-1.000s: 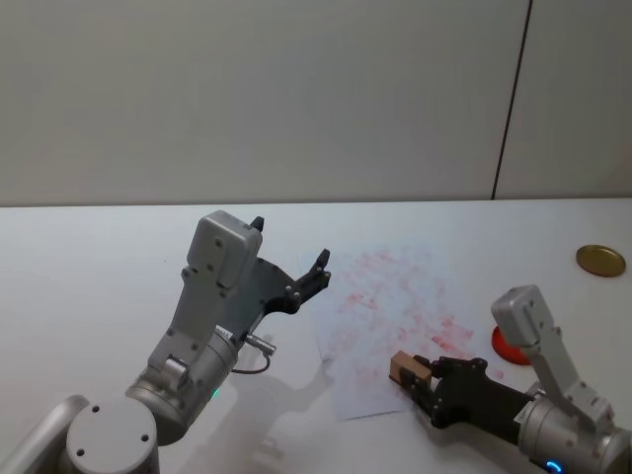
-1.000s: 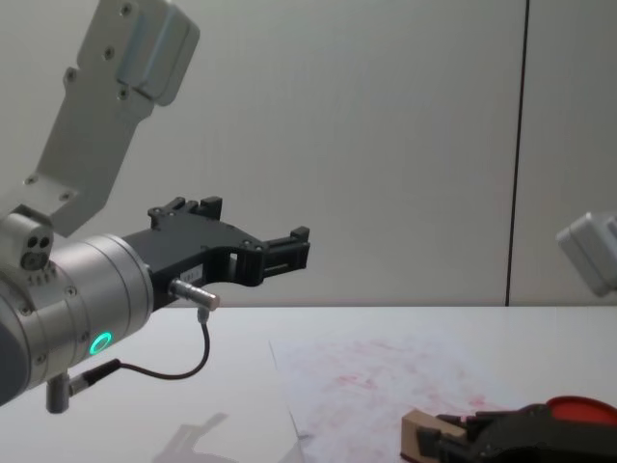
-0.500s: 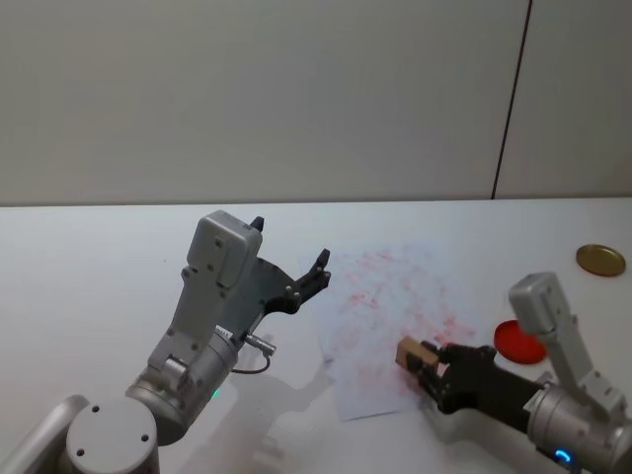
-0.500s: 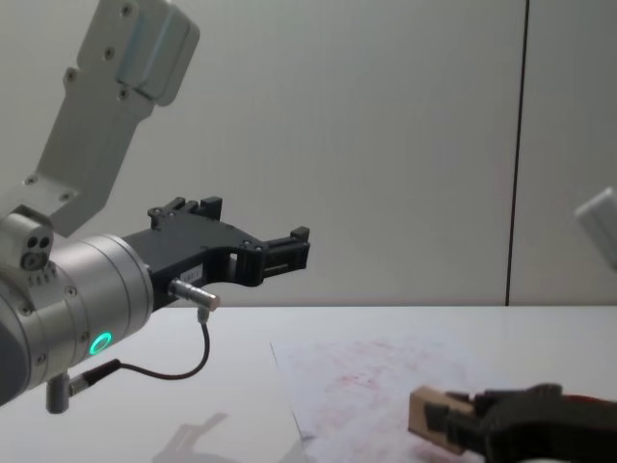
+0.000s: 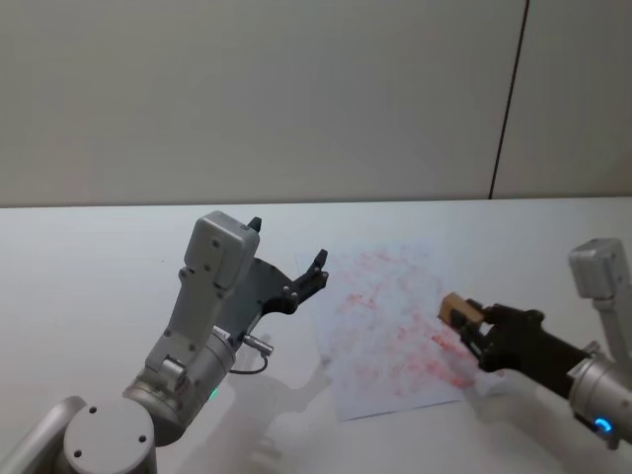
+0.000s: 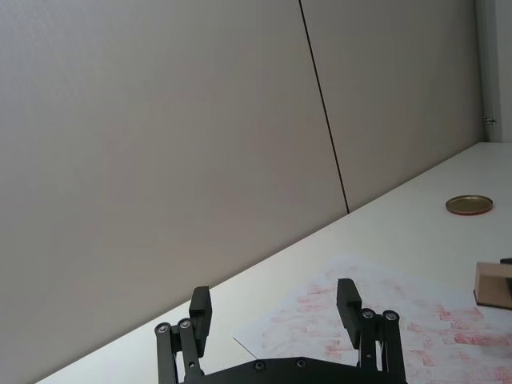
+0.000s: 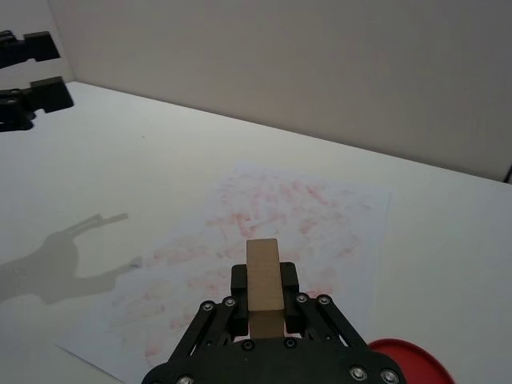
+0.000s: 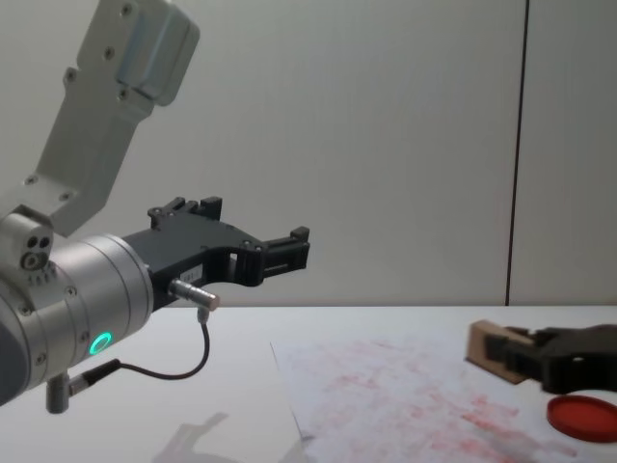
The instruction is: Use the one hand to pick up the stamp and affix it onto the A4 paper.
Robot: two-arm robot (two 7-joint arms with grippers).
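The right gripper [image 5: 472,326] reaches in from the right edge of the table [image 5: 89,257] and holds the stamp [image 5: 458,311], a small tan wooden block, pinched between its two black fingers [image 7: 290,278]; the jaws are narrow, closed against the block's sides. In the chest view the stamp [image 8: 486,344] hangs clear above the paper [image 8: 386,386], not touching it, over the sheet's right part. The paper [image 5: 390,326] is a white sheet covered in faint red-pink marks, lying flat at the middle of the table with its near left corner toward the robot. A round red ink pad [image 8: 582,417] lies on the table just right of the paper, below and near the right gripper [image 8: 535,359]. A flat round gold lid [image 6: 470,205] sits far off at the right of the table, well apart from everything else. The left gripper [image 5: 288,265] is held up in the air to the left of the paper, its fingers [image 6: 200,308] spread wide with nothing between them, pointing toward the far wall [image 5: 257,99].
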